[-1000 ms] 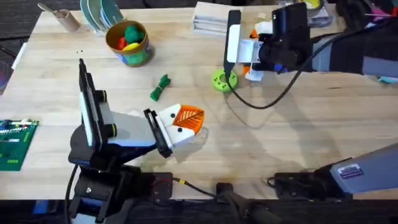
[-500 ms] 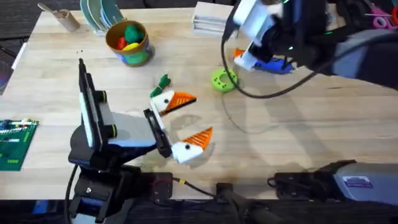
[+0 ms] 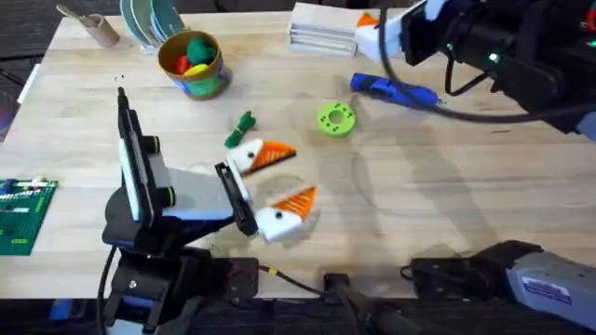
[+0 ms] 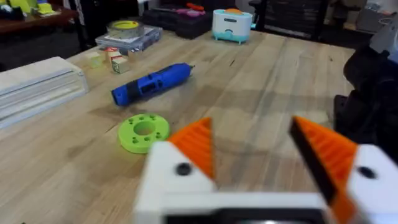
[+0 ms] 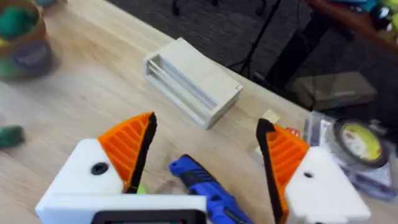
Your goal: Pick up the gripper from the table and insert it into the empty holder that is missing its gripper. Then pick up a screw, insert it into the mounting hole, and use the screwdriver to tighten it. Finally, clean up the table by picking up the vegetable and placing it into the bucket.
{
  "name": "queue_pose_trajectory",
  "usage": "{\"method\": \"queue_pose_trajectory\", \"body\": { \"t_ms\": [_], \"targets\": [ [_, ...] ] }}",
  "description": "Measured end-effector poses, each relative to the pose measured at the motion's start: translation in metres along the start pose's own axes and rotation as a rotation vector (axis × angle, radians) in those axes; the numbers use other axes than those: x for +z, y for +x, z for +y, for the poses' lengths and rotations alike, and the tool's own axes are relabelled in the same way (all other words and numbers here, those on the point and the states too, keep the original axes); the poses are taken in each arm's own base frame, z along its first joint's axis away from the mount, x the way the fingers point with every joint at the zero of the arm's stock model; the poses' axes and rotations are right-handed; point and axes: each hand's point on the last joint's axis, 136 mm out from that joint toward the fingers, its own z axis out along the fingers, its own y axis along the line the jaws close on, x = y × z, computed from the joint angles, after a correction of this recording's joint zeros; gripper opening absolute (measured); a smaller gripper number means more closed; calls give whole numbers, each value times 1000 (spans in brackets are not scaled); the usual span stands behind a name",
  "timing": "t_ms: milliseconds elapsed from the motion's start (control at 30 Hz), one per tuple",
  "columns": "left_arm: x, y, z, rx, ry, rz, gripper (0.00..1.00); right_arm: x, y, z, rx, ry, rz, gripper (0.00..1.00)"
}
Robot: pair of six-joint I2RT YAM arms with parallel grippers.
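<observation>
The blue screwdriver [image 3: 391, 90] lies on the table at the back right, also seen in the left wrist view as the screwdriver [image 4: 152, 84]. My right gripper [image 3: 386, 28] hovers above and behind it, open and holding nothing; in its wrist view the gripper [image 5: 205, 146] frames the screwdriver [image 5: 205, 186] below. The vegetable [image 3: 244, 128] lies mid-table, just behind my left gripper [image 3: 275, 181], which is open and empty near the table. The bucket [image 3: 191, 63], with toys inside, stands at the back left. The loose gripper, holder and screw are out of view.
A lime-green disc [image 3: 335, 119] with holes lies between the vegetable and the screwdriver. A wooden block stack [image 3: 321, 26] sits at the back, teal plates [image 3: 149, 19] stand behind the bucket, and a green brick plate [image 3: 19, 214] lies at the left edge.
My left gripper has opened from shut. My right arm rose and drew back from the green disc, leaving the screwdriver lying on the table.
</observation>
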Motion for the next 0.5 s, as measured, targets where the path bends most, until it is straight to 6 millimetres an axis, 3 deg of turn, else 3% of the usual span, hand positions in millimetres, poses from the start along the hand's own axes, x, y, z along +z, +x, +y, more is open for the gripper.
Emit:
{"method": "queue_pose_trajectory", "body": {
  "t_ms": [67, 333, 500],
  "targets": [
    [0, 0, 0, -3, 0, 0, 991, -2, -2, 0, 161, 1, -7, 991],
    [0, -2, 11, -11, -62, -5, 994, -2, 6, 2, 381, -1, 29, 994],
    [-7, -8, 29, -150, -200, 14, 992, -3, 17, 4, 418, -2, 72, 993]
  ]
}}
